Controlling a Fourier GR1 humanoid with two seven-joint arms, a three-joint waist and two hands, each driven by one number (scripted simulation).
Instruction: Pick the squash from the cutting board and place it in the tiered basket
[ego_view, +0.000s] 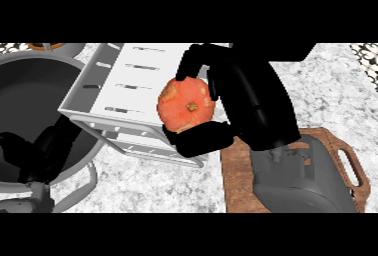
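The orange squash (187, 105) is held up over the near edge of the white tiered basket (118, 85), clasped between the fingers and thumb of the right hand (221, 100). The brown cutting board (236, 175) lies on the speckled tabletop (325, 95) below. The left hand (33, 155) rests relaxed at the lower left

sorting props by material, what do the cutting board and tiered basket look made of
Cutting board: looks like wood, brown with a mottled grain and matte finish. Tiered basket: seems painted metal or plastic, white, smooth, with thin slotted walls; the look leaves that open.
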